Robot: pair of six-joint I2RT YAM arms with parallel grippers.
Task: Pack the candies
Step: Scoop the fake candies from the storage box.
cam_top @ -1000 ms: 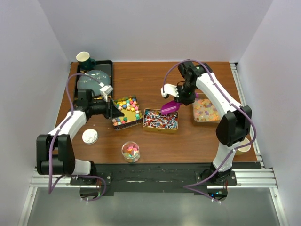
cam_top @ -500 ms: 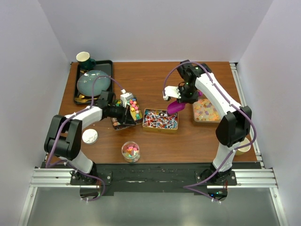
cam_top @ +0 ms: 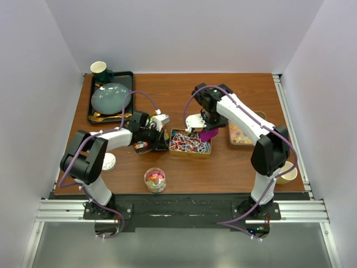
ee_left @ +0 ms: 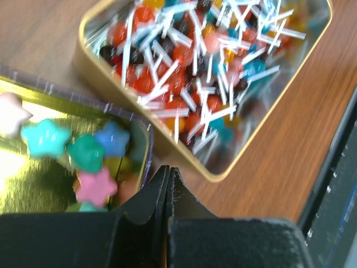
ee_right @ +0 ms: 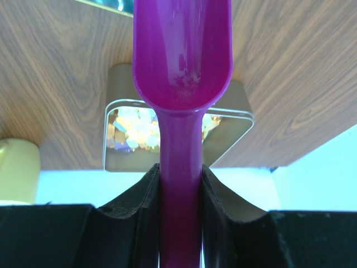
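Glossy plastic scoop (ee_right: 182,50), shiny metal tin (ee_left: 220,177), smooth candies (ee_left: 50,138), wooden table (ee_right: 56,67).

- Worktop (cam_top: 173,95): brown wood-grain board, walled on three sides.
- 10 o'clock corner: black tray (cam_top: 131,81), flat on the board.
- Centre: gold rectangular tin (cam_top: 189,154) holding candies (cam_top: 192,139).
- Just beside it at 9 o'clock: second tin (cam_top: 140,148), largely covered by an arm.
- 3 o'clock: third tin (cam_top: 244,143), well apart from the centre tin.
- 7 o'clock, near the front edge: clear round tub (cam_top: 146,177).
- 8 o'clock: white round lid (cam_top: 107,162), lying flat.
- 4 o'clock, at the right edge: pale cup (cam_top: 288,174), partly hidden.
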